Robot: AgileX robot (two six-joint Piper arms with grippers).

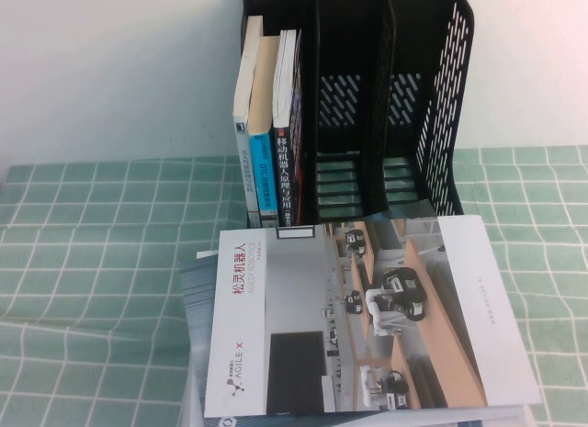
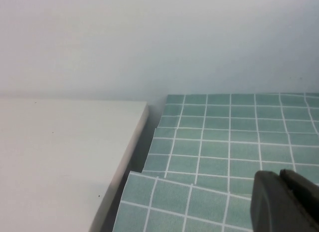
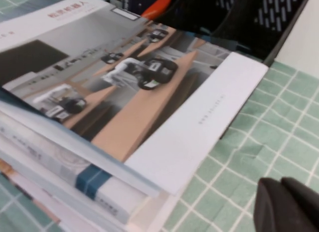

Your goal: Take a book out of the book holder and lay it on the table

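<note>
Pale green table carries the book lying flat atop a stack, long axis crosswise before the book holder, just beside the right gripper, whose fingers are pressed together and empty, while the left gripper, its fingers also seen closed, is parked well apart.

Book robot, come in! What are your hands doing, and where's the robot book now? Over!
Left gripper off to the side over the table, holding nothing. Right gripper shut, empty, beside the book. Book flat atop a stack, before the book holder. Nothing blocking.
</note>
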